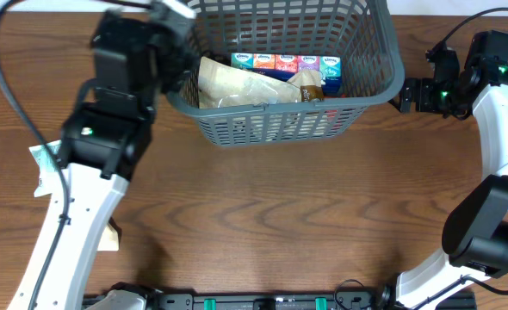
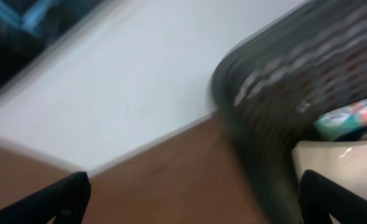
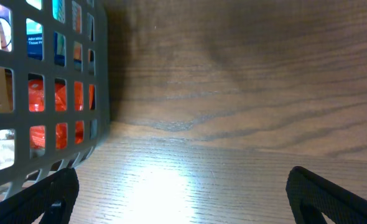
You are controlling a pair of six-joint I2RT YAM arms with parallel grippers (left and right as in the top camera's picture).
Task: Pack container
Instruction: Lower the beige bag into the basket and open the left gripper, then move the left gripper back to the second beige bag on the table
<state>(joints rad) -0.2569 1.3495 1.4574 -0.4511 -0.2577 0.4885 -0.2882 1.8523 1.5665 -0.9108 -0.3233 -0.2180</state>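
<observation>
The container [image 1: 370, 86] is a dark grey slotted basket at the back centre of the table. It holds a row of colourful tissue packs [image 1: 284, 63], pale pouches [image 1: 237, 86] and a brown packet [image 1: 310, 86]. My left gripper [image 1: 170, 26] hovers at its left rim. In the blurred left wrist view it [image 2: 196, 208] is open and empty, with the container's corner [image 2: 264, 118] between the fingers. My right gripper [image 1: 402, 95] sits just off the container's right corner. It [image 3: 190, 199] is open over bare wood, and the container wall [image 3: 46, 93] is on its left.
A green-and-white packet [image 1: 43, 168] and a beige packet [image 1: 108, 237] lie on the wood table [image 1: 280, 215] at the left, partly under my left arm. Beyond the table's far edge is a white surface [image 2: 140, 81].
</observation>
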